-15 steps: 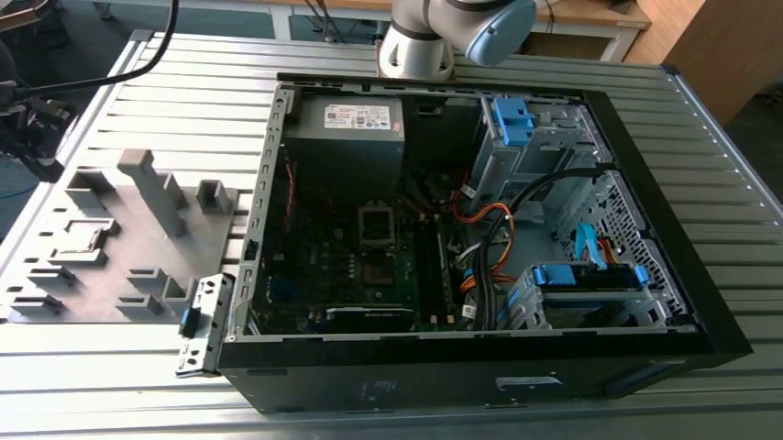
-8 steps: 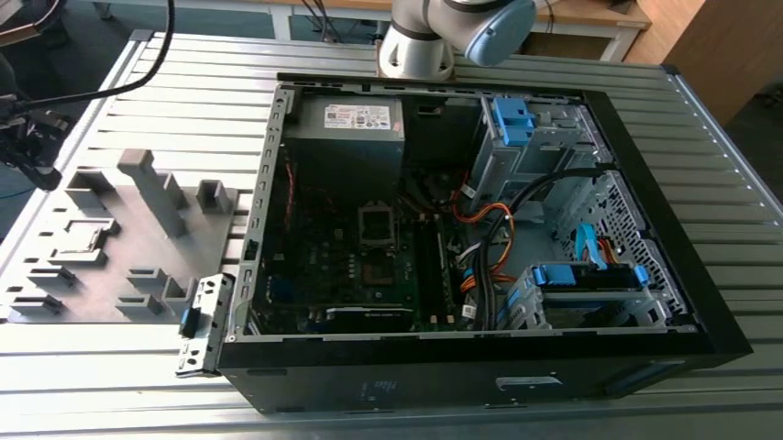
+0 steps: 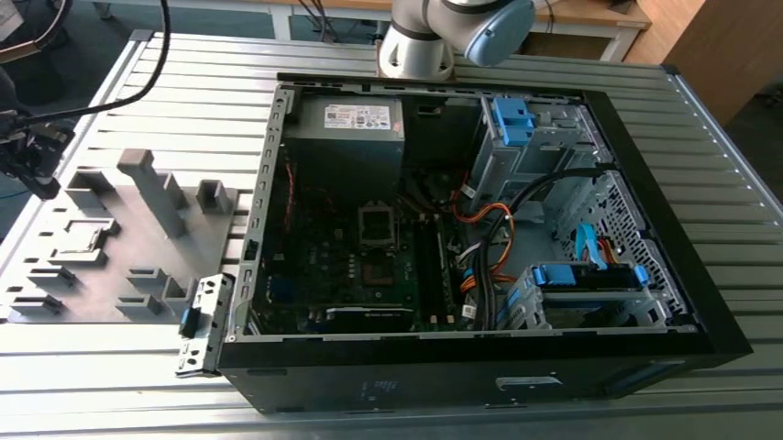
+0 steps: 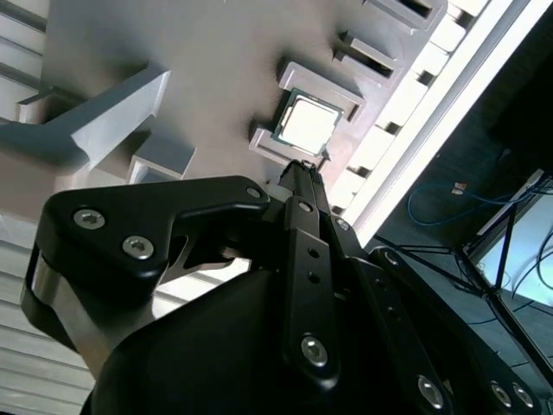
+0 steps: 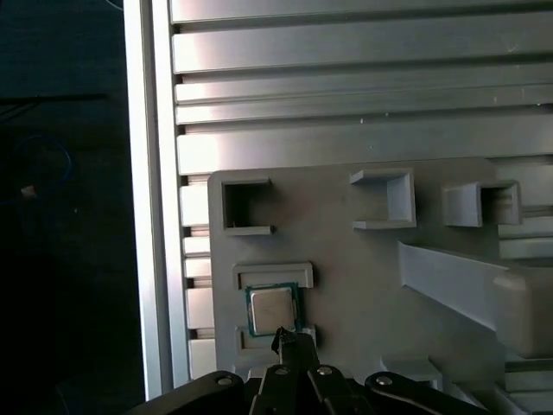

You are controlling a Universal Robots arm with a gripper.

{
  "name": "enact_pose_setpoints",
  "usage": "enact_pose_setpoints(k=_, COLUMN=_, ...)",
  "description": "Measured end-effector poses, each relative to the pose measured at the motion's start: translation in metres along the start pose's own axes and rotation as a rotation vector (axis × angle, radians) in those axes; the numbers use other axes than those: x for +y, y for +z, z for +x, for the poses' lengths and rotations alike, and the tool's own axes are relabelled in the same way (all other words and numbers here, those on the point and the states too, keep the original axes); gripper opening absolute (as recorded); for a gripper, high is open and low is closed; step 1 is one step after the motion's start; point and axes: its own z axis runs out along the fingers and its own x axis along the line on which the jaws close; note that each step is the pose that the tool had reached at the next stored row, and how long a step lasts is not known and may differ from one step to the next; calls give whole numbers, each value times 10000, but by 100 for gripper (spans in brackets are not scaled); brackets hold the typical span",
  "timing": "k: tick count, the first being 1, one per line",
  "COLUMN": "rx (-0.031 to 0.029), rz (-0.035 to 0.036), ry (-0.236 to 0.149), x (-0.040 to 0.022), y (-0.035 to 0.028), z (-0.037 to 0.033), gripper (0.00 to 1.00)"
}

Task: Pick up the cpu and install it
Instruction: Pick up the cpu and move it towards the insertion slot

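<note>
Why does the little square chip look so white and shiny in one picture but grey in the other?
In the second wrist view, light glares off the cpu, washing its metal top nearly white; in the first wrist view it catches less glare and looks grey, the end effector dark near it.

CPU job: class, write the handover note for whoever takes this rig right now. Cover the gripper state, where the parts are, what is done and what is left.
Gripper: fingers shut and holding nothing, with the tips still higher than the cpu. They do not touch it.
Cpu: lies flat in its nest on the grey holder tray, outside the open computer case.
Done: gripper brought near the cpu.
Left: cpu not yet picked up and not yet installed in the case.
</note>
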Motion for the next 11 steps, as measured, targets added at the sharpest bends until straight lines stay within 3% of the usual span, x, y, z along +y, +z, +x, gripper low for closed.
enact_pose_setpoints(k=11, rx=34, rz=89, ry=2, x=-7, y=199, z=51, gripper=11)
